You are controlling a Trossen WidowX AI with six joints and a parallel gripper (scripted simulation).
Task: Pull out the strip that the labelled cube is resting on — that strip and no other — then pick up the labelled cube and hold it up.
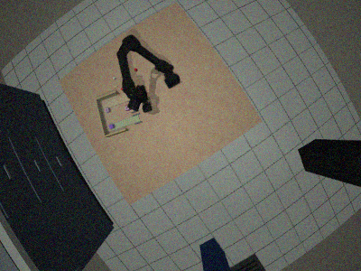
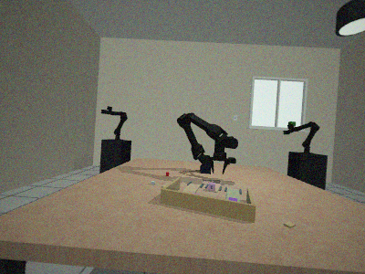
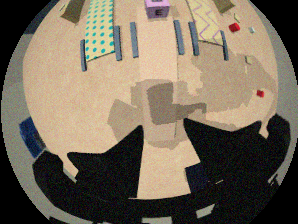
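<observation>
Hanging over the desk (image 1: 189, 135) (image 2: 114, 219) (image 3: 55, 100), the end effector (image 1: 141, 107) (image 2: 218, 173) (image 3: 162, 124) had its two fingers apart, with nothing held between them. Below them in the wrist view, a plain peach strip (image 3: 159, 60) seemed to run out from the middle lane, its edges faint against a surface of nearly the same colour. The nearer rail pair, one rail (image 3: 134, 40) beside its left edge in that view and another (image 3: 179, 37) beside its right, marked the line to follow.

Farther along that lane, inside the open-fronted tray (image 1: 102, 118) (image 2: 207, 207) (image 3: 74, 11), was the pink labelled cube (image 1: 128, 108) (image 2: 211, 186) (image 3: 157, 9), apparently resting on the plain strip; the contact itself was too small to confirm. Lifting it was a job for later.

Good work here called for centring the fingers across the strip, lowering them level until they straddled both edges, closing gently, then drawing straight back along the rails. A skewed pull could have jammed the strip or carried the cube along. The dotted strip (image 1: 127, 122) (image 3: 100, 35) and the zigzag strip (image 3: 206, 22) lay in the side lanes and needed to be left alone, so sideways drift had to be kept small.
</observation>
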